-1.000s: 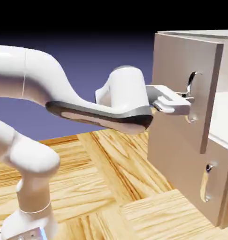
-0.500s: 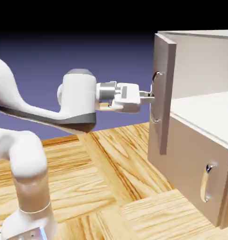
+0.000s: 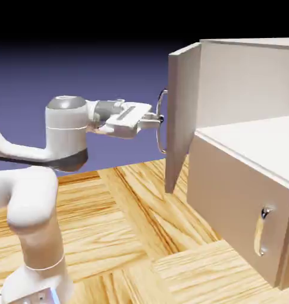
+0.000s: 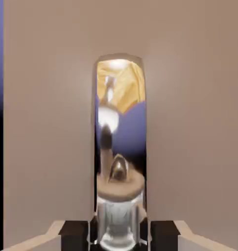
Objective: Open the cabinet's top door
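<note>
The beige cabinet (image 3: 248, 77) stands at the right of the exterior view. Its top door (image 3: 182, 113) is swung well out to the left, and the inside shelf shows behind it. My gripper (image 3: 157, 119) is shut on the door's curved silver handle (image 3: 161, 122), reaching in from the left. In the hand view the mirror-like handle (image 4: 120, 147) rises up the middle of the beige door panel (image 4: 47, 122), pinched between my dark fingertips (image 4: 74, 235) at the bottom edge.
The lower panel (image 3: 236, 208) with its small silver handle (image 3: 261, 237) stays closed beneath the open door. The arm's white links (image 3: 34, 196) fill the left of the exterior view above the wooden table (image 3: 129, 237).
The top door has swung from barely ajar to partly open toward the left. My gripper drew back leftward with the handle, and the arm folded closer to its base.
</note>
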